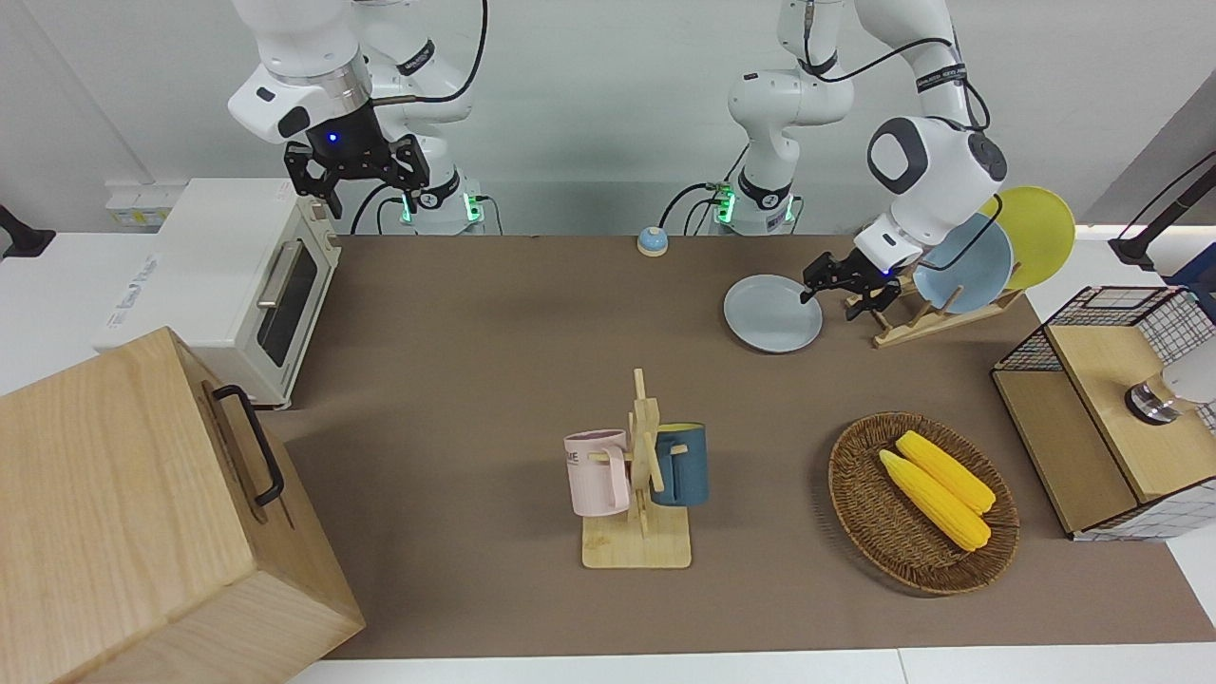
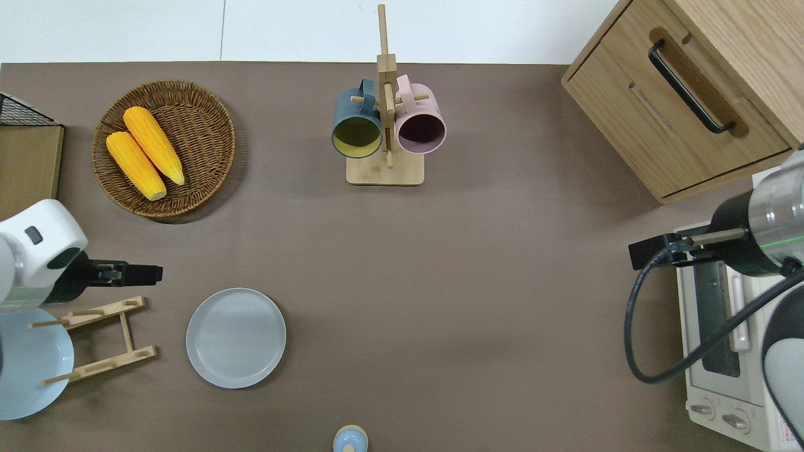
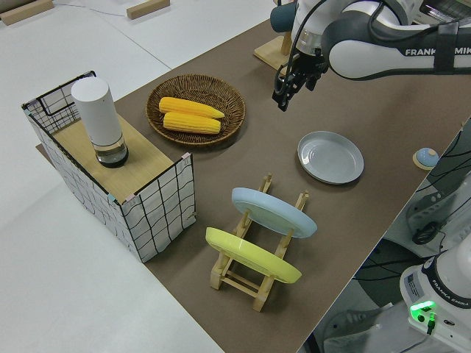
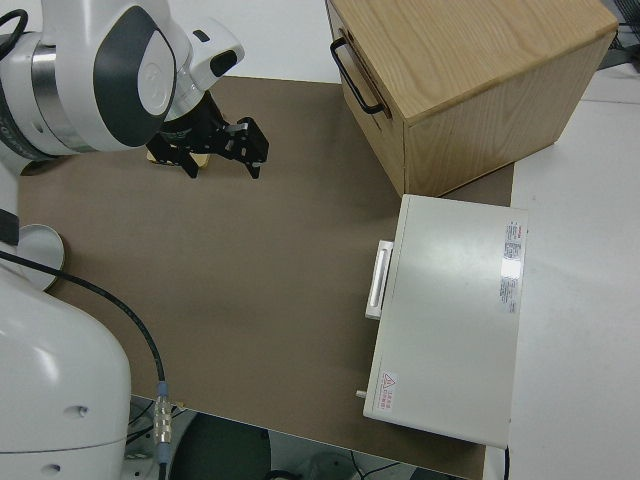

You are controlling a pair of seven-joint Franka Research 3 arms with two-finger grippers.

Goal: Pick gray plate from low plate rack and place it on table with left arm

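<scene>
The gray plate (image 2: pixel 235 338) lies flat on the brown table mat (image 2: pixel 452 282), beside the low plate rack (image 2: pixel 94 339); it also shows in the front view (image 1: pixel 772 313) and the left side view (image 3: pixel 330 157). My left gripper (image 2: pixel 154 274) is open and empty, up in the air over bare mat between the rack and the corn basket, apart from the plate (image 1: pixel 841 296) (image 3: pixel 288 92). The rack (image 1: pixel 917 318) holds a sky-blue plate (image 1: pixel 964 266) and a yellow plate (image 1: pixel 1035 233). My right gripper (image 1: pixel 353 185) is parked and open.
A wicker basket (image 2: pixel 164 148) with two corn cobs, a mug stand (image 2: pixel 385 125) with two mugs, a wire-sided box (image 1: pixel 1111 408), a wooden cabinet (image 1: pixel 142 513), a toaster oven (image 1: pixel 228 285) and a small bell (image 1: pixel 652 241) stand around the mat.
</scene>
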